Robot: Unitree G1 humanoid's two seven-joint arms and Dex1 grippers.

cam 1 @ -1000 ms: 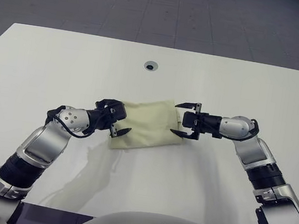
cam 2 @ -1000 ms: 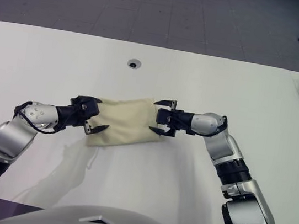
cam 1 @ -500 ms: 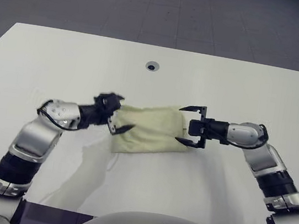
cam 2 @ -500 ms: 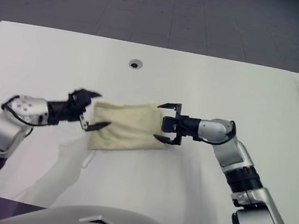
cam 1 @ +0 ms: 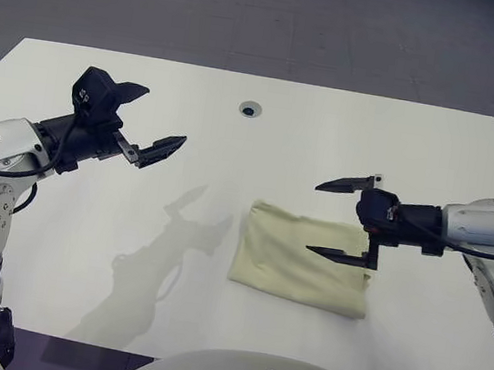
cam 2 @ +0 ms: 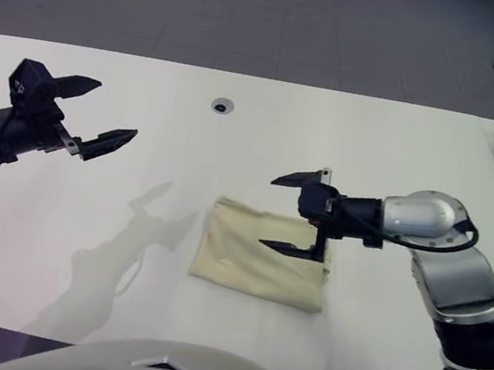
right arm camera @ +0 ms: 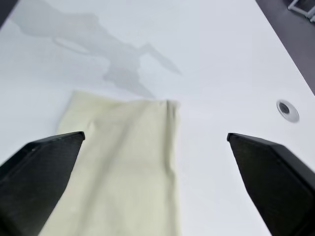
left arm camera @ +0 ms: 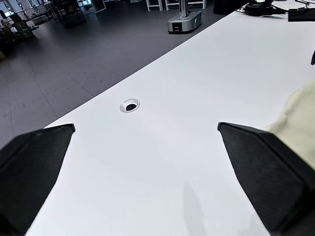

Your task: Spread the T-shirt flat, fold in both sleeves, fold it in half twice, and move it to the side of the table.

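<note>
- While the shirt (cam 1: 299,271) lies folded into a compact pale-yellow rectangle on the white table (cam 1: 392,132), toward the near edge and right of centre, both grippers are released and empty (head view).
- Head view: the left gripper (cam 1: 164,115) is held above the table's left part with its jaws spread wide, well apart from the shirt.
- Head view: the right gripper (cam 1: 314,217), jaws likewise spread, hangs over the shirt's right end. Its lower finger does not touch the cloth.
- Head view: a round hole (cam 1: 251,109) sits in the table near the far edge, well apart from the shirt.
- Left wrist view: two dark fingers (left arm camera: 39,167) stand wide apart with bare table between them. The hole lies beyond, and part of the shirt shows beside one finger.
- Right wrist view: the fingers (right arm camera: 34,167) stand wide apart, clasping nothing. The shirt lies flat on the table below and between them, with one lengthwise crease, and the hole lies off to one side.
</note>
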